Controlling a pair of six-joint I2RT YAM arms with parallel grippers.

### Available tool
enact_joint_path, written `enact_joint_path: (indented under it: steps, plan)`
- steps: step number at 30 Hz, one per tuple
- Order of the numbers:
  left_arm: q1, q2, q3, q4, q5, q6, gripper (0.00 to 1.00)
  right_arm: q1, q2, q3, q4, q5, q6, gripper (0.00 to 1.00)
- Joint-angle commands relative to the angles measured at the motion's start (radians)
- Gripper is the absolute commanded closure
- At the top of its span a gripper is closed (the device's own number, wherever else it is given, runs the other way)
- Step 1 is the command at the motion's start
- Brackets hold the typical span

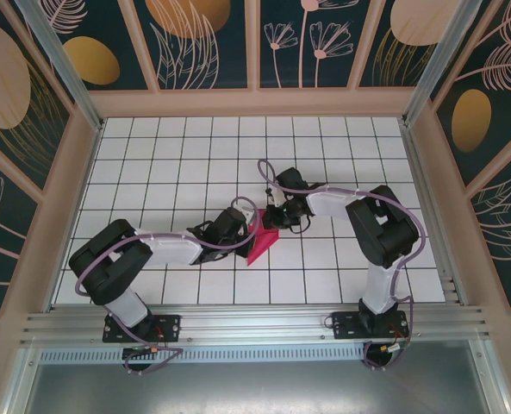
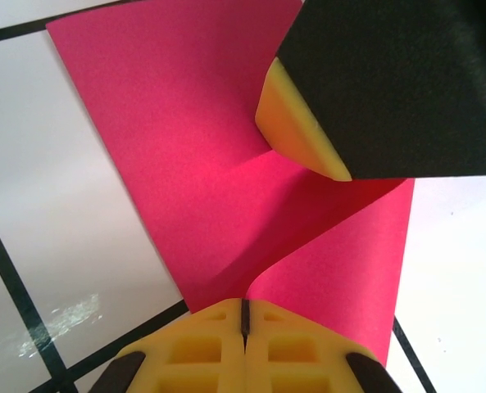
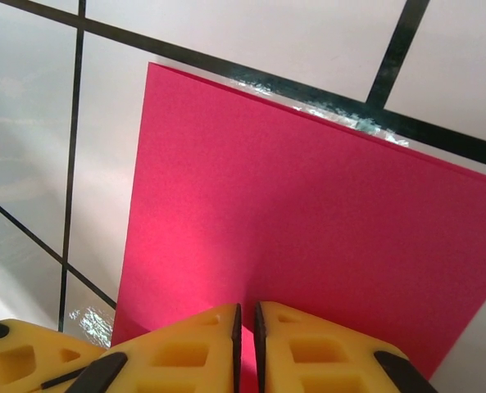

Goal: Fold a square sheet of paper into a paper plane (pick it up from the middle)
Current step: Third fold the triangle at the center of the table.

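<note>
The square sheet of paper (image 1: 259,244) is magenta-red and lies partly lifted on the tiles between both grippers, narrowing to a point toward the near side. In the left wrist view the sheet (image 2: 193,164) curls up from the floor. My left gripper (image 2: 245,315) is shut on its near edge and reaches it from the left (image 1: 246,224). One yellow finger of the right gripper (image 2: 296,131) presses on the paper's far part. My right gripper (image 3: 246,315) stands over the sheet (image 3: 308,213), its jaws a narrow slit apart with paper showing in the gap. The paper plane is not yet finished.
The floor is white tiles with black grid lines (image 1: 324,164). Patterned walls (image 1: 255,52) enclose it at the back and on both sides. An aluminium rail (image 1: 255,326) carrying both arm bases runs along the near edge.
</note>
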Motion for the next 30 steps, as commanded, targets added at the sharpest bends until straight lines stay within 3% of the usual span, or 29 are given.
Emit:
enact_joint_path:
  steps: [1,7,15,22,30]
  plan:
    - [0.008,0.010,-0.019,0.015,0.001,-0.017,1.00,-0.002,-0.051,0.029,-0.010,0.031,0.025,0.83]
    - [0.008,0.012,-0.021,0.013,-0.002,-0.015,1.00,-0.021,-0.149,-0.013,0.006,0.095,0.076,0.80]
    - [0.007,0.014,0.000,0.027,0.015,0.003,1.00,-0.027,-0.250,-0.120,0.053,0.045,0.123,0.76]
    - [0.007,0.022,0.021,0.010,0.026,0.022,1.00,-0.028,-0.186,-0.100,0.076,0.033,0.115,0.85]
    - [0.008,0.021,0.020,0.004,0.020,0.025,1.00,-0.029,-0.031,0.013,0.018,0.107,0.049,0.91]
